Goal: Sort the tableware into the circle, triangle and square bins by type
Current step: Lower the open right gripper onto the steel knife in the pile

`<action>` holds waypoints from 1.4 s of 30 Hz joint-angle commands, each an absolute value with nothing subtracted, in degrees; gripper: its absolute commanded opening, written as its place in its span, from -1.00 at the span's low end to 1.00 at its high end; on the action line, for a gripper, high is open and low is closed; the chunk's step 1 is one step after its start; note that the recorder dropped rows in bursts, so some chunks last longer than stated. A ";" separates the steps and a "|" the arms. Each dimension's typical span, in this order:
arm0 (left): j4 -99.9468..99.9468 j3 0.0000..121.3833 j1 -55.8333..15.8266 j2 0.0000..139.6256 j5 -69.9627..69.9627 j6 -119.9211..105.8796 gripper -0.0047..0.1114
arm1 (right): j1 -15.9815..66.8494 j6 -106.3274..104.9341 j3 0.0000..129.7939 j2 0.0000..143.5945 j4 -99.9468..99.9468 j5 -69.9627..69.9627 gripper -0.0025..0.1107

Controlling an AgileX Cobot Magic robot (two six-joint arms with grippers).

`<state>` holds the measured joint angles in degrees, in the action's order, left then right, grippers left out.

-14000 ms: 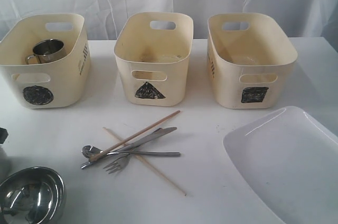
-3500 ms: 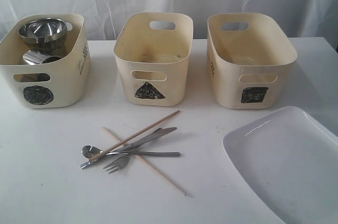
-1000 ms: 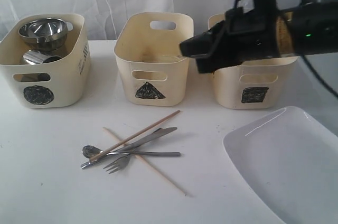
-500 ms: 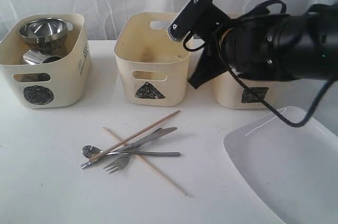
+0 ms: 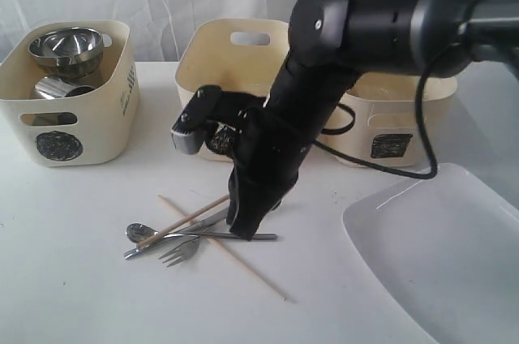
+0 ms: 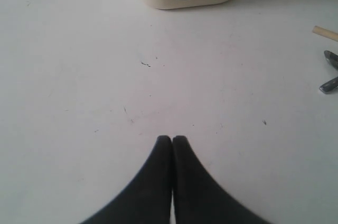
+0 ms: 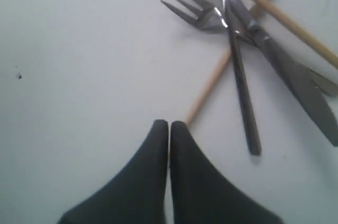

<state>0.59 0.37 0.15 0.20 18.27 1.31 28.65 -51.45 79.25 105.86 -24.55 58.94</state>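
My right pincer [image 7: 169,126], clenched on nothing, sits just beside the crossed heap on the white worktop [image 7: 79,49]: shiny steel fork [image 7: 198,12], flat steel knife [image 7: 296,84], thin wooden chopsticks [image 7: 211,84]. Bare surface lies open on its other side.

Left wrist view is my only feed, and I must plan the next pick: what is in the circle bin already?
Observer: A steel bowl sits above a steel mug inside the circle bin.
Operator: Where is the right gripper?
Observer: The right gripper, shut, is low over the table, its tips close beside the end of one chopstick, near the fork.
Operator: And the plate?
Observer: The white plate lies on the table, outside every bin.
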 commanded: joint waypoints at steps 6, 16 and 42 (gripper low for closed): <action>0.82 0.00 -0.16 0.00 18.91 1.25 -0.92 | 32.12 -70.13 79.44 111.21 -24.23 43.67 -0.11; 0.82 0.00 -0.16 0.00 18.91 1.25 -0.92 | 32.64 -71.33 79.31 114.92 -24.98 36.66 -0.03; 0.82 0.00 -0.16 0.00 18.91 1.25 -0.92 | 33.33 -65.14 79.23 120.65 -22.03 34.06 0.20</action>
